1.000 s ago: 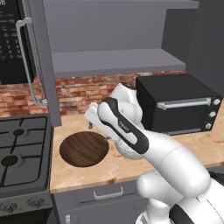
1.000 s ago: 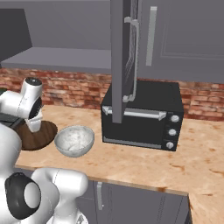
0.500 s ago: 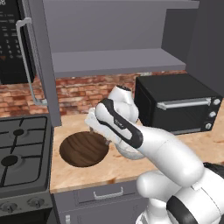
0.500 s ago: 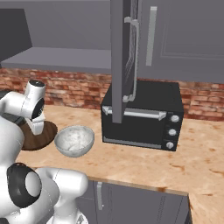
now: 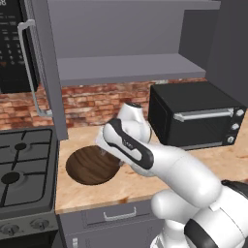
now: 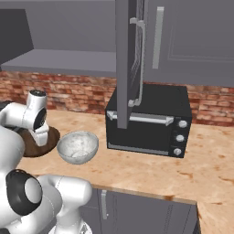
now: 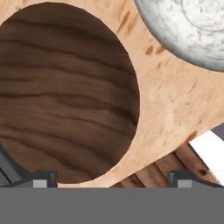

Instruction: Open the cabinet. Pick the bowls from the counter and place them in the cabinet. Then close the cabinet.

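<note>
Cabinet [image 5: 126, 43] doors stand open with its shelf seemingly bare, while both bowls, the brown wooden one [image 5: 92, 166] and the white speckled one [image 6: 78, 146], sit on the table [image 6: 151, 169], and the pincer [image 7: 111, 177] hovers wide open and empty over the wooden one.

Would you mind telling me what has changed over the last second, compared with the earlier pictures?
The arm has swung slightly further over the wooden bowl, bringing the open gripper down near its rim. Nothing has been grasped. The wooden bowl and the marble bowl stay on the counter, and the cabinet stays open.
</note>
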